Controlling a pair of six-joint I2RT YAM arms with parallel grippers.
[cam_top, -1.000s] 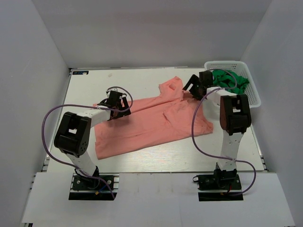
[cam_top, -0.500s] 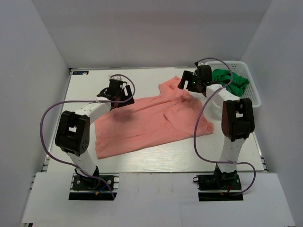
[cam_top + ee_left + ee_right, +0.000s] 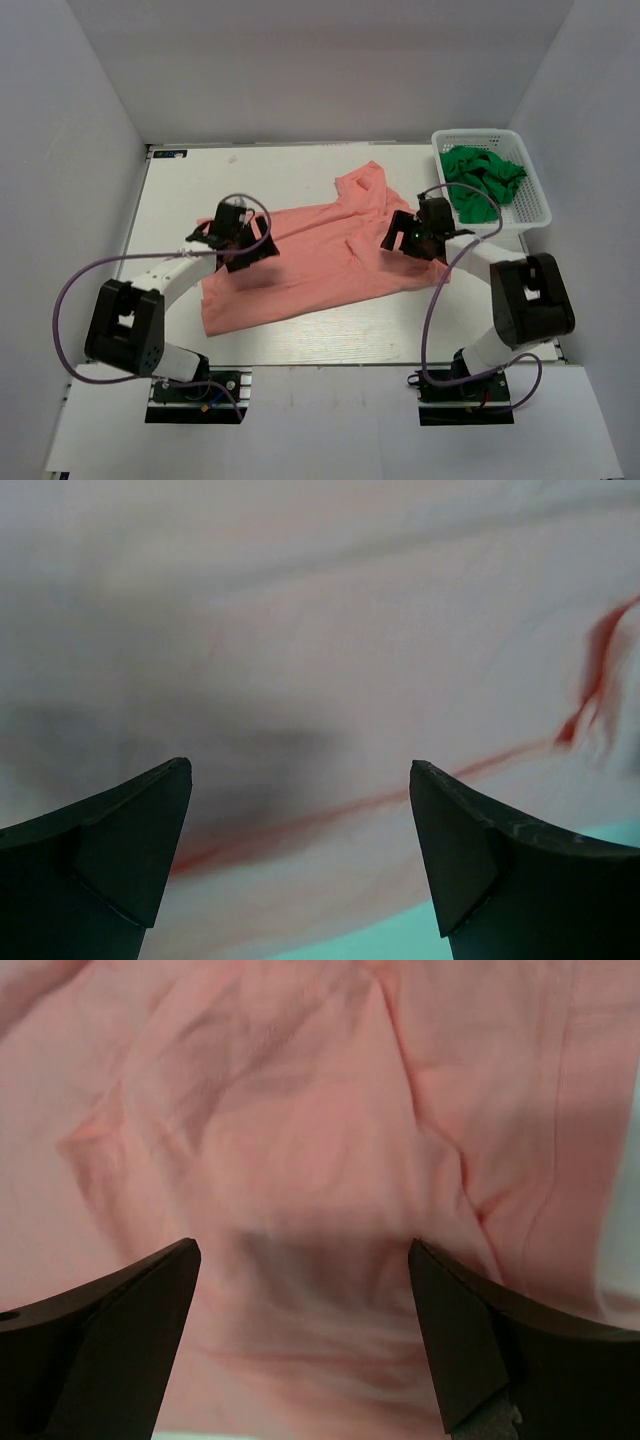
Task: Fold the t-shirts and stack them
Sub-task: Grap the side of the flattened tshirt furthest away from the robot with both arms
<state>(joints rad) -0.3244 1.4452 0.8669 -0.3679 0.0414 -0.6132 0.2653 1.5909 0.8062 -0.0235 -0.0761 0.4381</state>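
Left claw [image 3: 236, 246]: jaws apart, empty, over pink shirt [image 3: 320, 262], left part.
Right claw [image 3: 408, 236]: jaws apart, empty, over shirt's right part.
Green garment [image 3: 482, 178]: bunched in white basket [image 3: 536, 196].

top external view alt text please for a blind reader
A salmon-pink shirt lies spread and wrinkled on a white table, with the open left gripper over its left side and the open right gripper over its right. A green garment sits bunched in a white basket at far right.
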